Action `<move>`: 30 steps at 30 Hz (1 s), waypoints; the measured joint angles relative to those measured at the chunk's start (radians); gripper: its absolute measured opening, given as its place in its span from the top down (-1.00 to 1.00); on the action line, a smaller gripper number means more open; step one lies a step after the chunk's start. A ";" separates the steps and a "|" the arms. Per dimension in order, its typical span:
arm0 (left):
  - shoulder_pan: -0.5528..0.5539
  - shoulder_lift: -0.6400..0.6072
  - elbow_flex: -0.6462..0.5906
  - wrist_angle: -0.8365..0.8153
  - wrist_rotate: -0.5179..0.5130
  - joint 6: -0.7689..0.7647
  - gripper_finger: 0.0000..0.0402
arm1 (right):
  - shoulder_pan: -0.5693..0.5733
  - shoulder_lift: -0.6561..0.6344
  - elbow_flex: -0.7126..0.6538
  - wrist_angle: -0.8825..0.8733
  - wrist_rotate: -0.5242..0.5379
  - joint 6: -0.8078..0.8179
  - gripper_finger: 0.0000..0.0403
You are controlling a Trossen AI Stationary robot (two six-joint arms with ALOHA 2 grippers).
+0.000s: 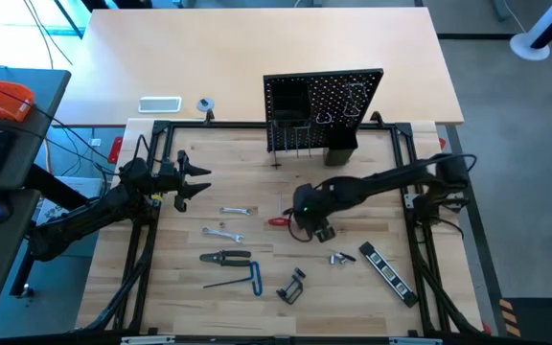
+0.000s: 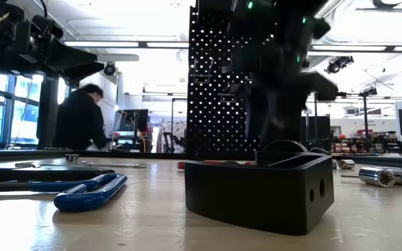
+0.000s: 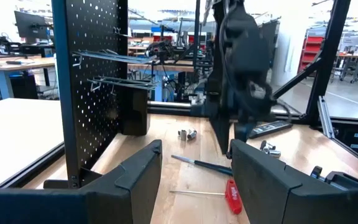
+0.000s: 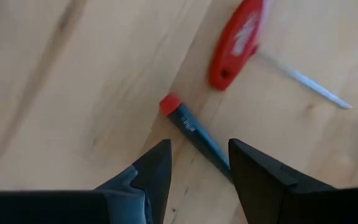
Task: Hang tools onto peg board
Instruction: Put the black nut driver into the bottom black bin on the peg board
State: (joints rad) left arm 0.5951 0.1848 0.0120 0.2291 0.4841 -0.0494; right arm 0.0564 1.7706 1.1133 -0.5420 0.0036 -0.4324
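Tools lie scattered on the wooden desk (image 1: 257, 201) before the upright peg board (image 1: 322, 101), several too small to name from above. The right claw (image 4: 197, 163) hangs open over two screwdrivers, one red-handled (image 4: 238, 40) and one dark with a red cap (image 4: 194, 134), its shaft cut off behind the fingers. The left claw (image 1: 197, 180) waits open near the desk's left edge, holding nothing. One person (image 2: 81, 118) stands blurred beyond the desk.

1. The place is a robotics lab or workshop.
2. Behind the table (image 1: 257, 38) stand long workbenches (image 3: 11, 62) with monitors (image 3: 27, 25) and red shelving (image 3: 308, 53).
3. A person (image 2: 81, 118) works at a bench under ceiling strip lights (image 2: 117, 44).
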 joint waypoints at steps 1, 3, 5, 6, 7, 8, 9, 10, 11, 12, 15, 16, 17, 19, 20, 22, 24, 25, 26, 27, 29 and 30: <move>0.000 0.000 0.000 0.000 0.000 0.000 0.09 | 0.004 0.019 0.000 0.006 0.016 -0.015 0.23; 0.000 0.000 0.000 0.000 0.000 0.000 0.09 | 0.010 0.051 0.000 0.027 0.044 -0.038 0.23; 0.000 0.000 0.000 0.000 0.000 0.000 0.09 | 0.014 0.075 0.000 0.050 0.057 -0.061 0.23; 0.000 0.000 0.000 0.000 0.000 0.000 0.09 | 0.017 0.085 0.000 0.064 0.058 -0.068 0.23; 0.000 0.000 0.000 0.000 0.000 0.000 0.09 | 0.018 0.095 0.000 0.078 0.057 -0.075 0.23; 0.000 0.000 0.000 0.000 0.000 0.000 0.09 | 0.018 0.104 0.000 0.086 0.055 -0.081 0.23; 0.000 0.000 0.000 0.000 0.000 0.000 0.09 | 0.018 0.114 0.000 0.088 0.047 -0.084 0.23; 0.000 0.000 0.000 0.000 0.000 0.000 0.09 | 0.018 0.119 0.000 0.090 0.046 -0.085 0.23; 0.000 0.000 0.000 0.000 0.000 0.000 0.09 | 0.018 0.126 0.002 0.091 0.047 -0.083 0.23; 0.000 0.000 0.000 0.000 0.000 0.000 0.09 | 0.018 0.133 0.004 0.090 0.048 -0.081 0.25; 0.000 0.000 0.000 0.000 0.000 0.000 0.09 | 0.019 0.142 0.004 0.086 0.048 -0.074 0.40; 0.000 0.000 0.000 0.000 0.000 0.000 0.09 | 0.020 0.142 0.004 0.084 0.045 -0.073 0.48; 0.000 0.000 0.000 0.000 0.000 0.000 0.09 | 0.021 0.142 0.003 0.082 0.043 -0.074 0.58; 0.000 0.000 0.000 0.000 0.000 0.000 0.09 | 0.026 0.134 0.003 0.076 0.042 -0.073 0.80; 0.000 0.000 0.000 0.000 0.000 0.000 0.09 | 0.027 0.134 0.003 0.075 0.046 -0.073 0.87; 0.000 0.000 0.000 0.000 0.000 0.000 0.09 | 0.030 0.128 0.002 0.073 0.050 -0.067 0.87; 0.000 0.000 0.000 0.001 0.000 0.000 0.09 | 0.030 0.122 0.001 0.073 0.050 -0.047 0.85; 0.000 0.000 0.000 0.000 0.000 0.000 0.09 | 0.030 0.120 0.000 0.072 0.052 -0.034 0.84; 0.000 0.000 0.000 0.001 0.000 0.000 0.09 | 0.030 0.119 0.004 0.066 0.054 -0.017 0.84; 0.000 0.000 0.000 0.000 0.000 0.000 0.09 | 0.030 0.112 0.008 0.057 0.054 -0.007 0.85; 0.000 0.000 0.000 0.001 0.000 -0.001 0.09 | 0.030 0.096 0.015 0.045 0.057 0.016 0.88; 0.000 0.000 0.000 0.000 0.000 -0.001 0.09 | 0.031 0.081 0.018 0.046 0.057 0.030 0.88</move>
State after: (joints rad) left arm 0.5950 0.1848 0.0120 0.2295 0.4843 -0.0502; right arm 0.0875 1.8514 1.1318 -0.4963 0.0605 -0.4021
